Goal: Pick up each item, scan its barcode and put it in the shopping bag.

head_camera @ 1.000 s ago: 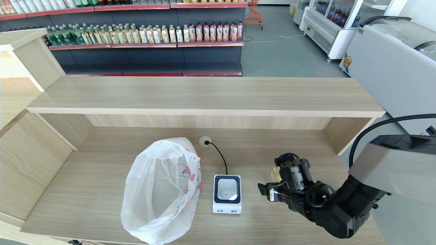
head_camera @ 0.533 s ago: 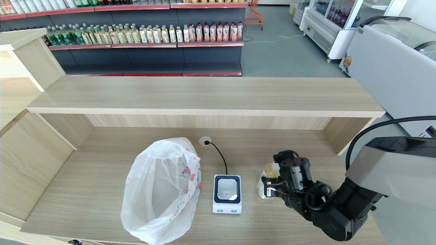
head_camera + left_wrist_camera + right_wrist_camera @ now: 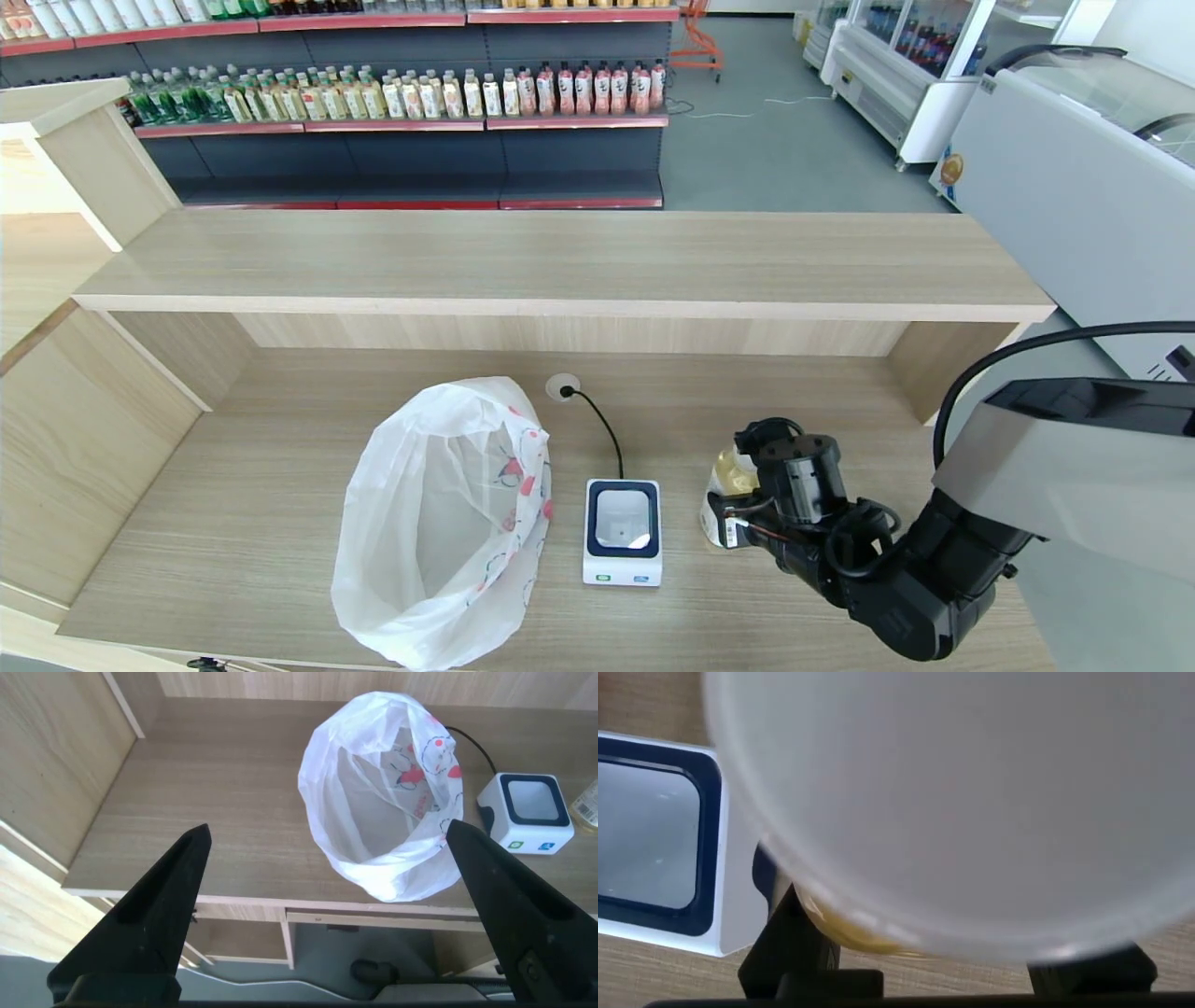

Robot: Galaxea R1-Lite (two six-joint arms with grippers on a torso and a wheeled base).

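The right arm (image 3: 924,579) is stretching in from the lower right of the head view, its wrist bending toward the frame's centre. The right gripper (image 3: 733,509) is clamping a bottle (image 3: 724,476), with its jaws pressing on either side. The left gripper (image 3: 329,833) is hanging with its two black fingers (image 3: 177,905) spread wide apart, one at the left and one at the right of the left wrist view.

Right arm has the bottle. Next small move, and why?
Probably lift the bottle off the table and tilt it to bring its barcode into view: it is held beside the window of the scanner, not above the glass, and scanning precedes bagging.
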